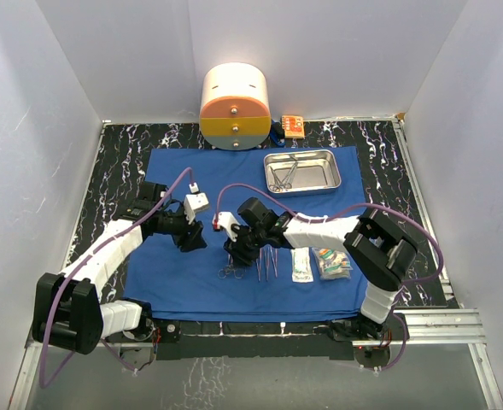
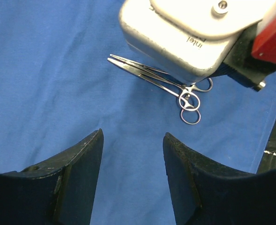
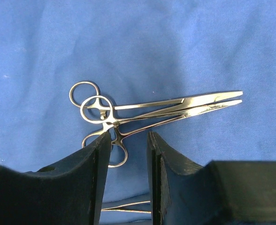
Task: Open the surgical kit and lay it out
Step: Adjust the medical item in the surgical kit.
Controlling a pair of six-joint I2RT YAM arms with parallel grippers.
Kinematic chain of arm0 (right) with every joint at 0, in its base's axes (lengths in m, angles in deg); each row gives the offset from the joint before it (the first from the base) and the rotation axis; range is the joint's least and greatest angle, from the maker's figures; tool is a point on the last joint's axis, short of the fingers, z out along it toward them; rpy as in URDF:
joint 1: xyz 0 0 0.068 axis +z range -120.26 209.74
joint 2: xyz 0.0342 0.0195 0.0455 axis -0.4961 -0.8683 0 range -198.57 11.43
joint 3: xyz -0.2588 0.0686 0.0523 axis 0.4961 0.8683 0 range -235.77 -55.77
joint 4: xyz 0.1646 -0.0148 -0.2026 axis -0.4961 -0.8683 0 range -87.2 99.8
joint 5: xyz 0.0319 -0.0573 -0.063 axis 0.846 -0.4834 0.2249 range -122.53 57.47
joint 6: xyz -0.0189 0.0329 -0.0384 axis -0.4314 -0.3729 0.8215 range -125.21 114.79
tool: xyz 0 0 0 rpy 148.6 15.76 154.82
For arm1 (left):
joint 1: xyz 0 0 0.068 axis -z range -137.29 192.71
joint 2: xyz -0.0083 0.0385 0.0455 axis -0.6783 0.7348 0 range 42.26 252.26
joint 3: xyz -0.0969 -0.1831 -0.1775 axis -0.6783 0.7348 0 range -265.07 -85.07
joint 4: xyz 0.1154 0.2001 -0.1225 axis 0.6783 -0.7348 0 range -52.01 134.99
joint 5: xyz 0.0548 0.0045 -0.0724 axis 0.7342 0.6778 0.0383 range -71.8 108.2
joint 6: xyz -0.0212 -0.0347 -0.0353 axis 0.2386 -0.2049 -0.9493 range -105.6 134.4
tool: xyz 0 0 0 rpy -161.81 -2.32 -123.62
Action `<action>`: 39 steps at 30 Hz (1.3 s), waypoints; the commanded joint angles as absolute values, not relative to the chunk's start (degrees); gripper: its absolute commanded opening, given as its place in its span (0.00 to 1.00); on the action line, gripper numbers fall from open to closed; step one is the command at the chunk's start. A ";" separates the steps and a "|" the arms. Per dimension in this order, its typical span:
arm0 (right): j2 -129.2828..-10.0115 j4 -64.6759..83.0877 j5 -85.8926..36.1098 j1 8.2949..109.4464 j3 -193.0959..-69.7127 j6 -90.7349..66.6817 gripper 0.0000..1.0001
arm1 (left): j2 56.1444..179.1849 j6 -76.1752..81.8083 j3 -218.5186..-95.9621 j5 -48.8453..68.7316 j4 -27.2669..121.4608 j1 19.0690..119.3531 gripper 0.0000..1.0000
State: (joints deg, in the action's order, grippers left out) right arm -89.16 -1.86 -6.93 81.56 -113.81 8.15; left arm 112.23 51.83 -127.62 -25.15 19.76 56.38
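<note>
The royal-blue cloth wrap (image 1: 183, 179) lies spread flat. At its back right stands the steel tray (image 1: 302, 153), with instruments in it. Two ring-handled forceps (image 3: 166, 110) lie crossed on the cloth just past my right gripper (image 3: 127, 140). That gripper is open, and one ring handle (image 3: 119, 152) lies between its fingers, close to the left one. More slim instruments (image 1: 268, 263) and two clear packets (image 1: 302, 265) (image 1: 332, 263) lie to the right. My left gripper (image 2: 133, 138) hovers open over bare cloth, short of the forceps (image 2: 152, 77).
The round cream-and-orange container (image 1: 234, 107) and a small orange box (image 1: 292, 125) stand at the back. White walls close off both sides. The right wrist's camera housing (image 2: 184, 33) hangs over the forceps in the left wrist view.
</note>
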 commanded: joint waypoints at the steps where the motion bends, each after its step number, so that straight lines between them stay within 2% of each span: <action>1: -87.97 0.92 -7.16 82.14 -112.85 7.88 0.34 | 110.78 51.25 -128.82 -27.57 20.89 55.30 0.52; 21: -87.97 1.10 -7.59 84.72 -111.93 7.18 0.28 | 110.89 50.74 -129.18 -26.90 22.10 53.25 0.52; 39: -87.81 2.34 -12.16 87.15 -111.42 7.24 0.27 | 111.44 50.18 -129.09 -27.46 22.06 53.26 0.52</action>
